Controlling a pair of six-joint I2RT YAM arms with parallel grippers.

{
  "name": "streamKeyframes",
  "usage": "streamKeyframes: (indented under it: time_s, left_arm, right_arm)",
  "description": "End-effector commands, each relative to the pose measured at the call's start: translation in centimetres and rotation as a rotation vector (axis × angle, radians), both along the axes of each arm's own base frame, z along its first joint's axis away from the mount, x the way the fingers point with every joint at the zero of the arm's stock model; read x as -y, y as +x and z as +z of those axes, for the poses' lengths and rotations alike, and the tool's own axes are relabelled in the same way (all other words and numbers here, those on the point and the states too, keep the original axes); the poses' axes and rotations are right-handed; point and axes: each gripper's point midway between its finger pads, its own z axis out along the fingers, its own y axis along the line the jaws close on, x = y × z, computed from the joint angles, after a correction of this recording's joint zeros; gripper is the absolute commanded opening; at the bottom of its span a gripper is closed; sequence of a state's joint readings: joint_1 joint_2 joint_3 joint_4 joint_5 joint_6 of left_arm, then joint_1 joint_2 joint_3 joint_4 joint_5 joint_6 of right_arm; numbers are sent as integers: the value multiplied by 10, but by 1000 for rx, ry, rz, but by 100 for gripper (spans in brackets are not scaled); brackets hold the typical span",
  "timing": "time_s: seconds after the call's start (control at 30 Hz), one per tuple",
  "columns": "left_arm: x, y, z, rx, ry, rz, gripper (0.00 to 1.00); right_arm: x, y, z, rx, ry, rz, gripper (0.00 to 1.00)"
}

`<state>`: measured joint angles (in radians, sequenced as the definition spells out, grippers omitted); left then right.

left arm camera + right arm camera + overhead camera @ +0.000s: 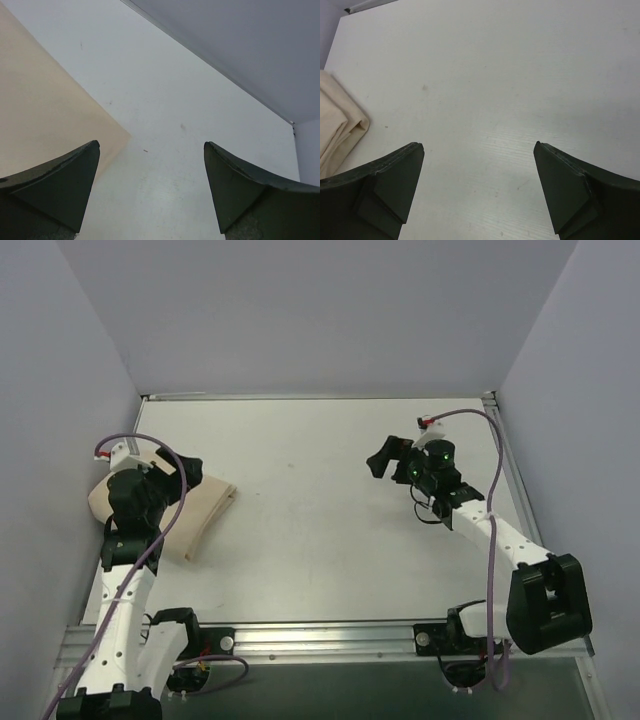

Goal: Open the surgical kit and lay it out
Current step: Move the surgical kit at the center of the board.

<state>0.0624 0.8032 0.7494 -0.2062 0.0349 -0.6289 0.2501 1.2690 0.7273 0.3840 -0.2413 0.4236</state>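
**A:** Where does the kit sit?

**B:** The wrapping cloth (208, 508) lies as a folded beige bundle at the left side of the surface (310, 540). It is closed up, so whatever is inside cannot be seen.

**A:** And the left pincer (188, 468)?

**B:** From the top camera it hangs over the far part of the cloth, and the left arm (130, 540) covers the bundle's middle. That view does not show the fingers clearly. The left wrist camera does: the two dark fingers stand wide apart with nothing between them. One is over the cloth and the other is over bare surface just past the cloth's straight edge. Neither fingertip touches the fabric.

**A:** The right pincer (383, 460)?

**B:** It is well apart from the cloth, off to the cloth's right, and it faces the cloth. The top view shows it only as a dark shape. Its own wrist camera shows the fingers spread fully and holding nothing, with bare surface under them.

**A:** Does that camera add anything else?

**B:** Yes, it catches the near corner of the cloth at its left border. The stacked, rounded folds show there, layer on layer. The top view shows only a flat tan patch with one crease. The left wrist view shows plain smooth fabric.
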Motion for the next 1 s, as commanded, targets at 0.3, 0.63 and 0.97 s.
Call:
streamKeyframes:
  time_s: [0.3,0.63,0.97]
  left_arm:
    - [2,-21,3,-173,9,-28,99]
    - [-27,-46,26,-201,72,133,93]
    - [-34,-57,34,-205,148,134,92]
  right_arm:
    - [-157,-2,29,-23,93,160,98]
    - [-326,-37,-5,-153,303,356,93]
    - [-415,-70,-23,-157,399,489,98]
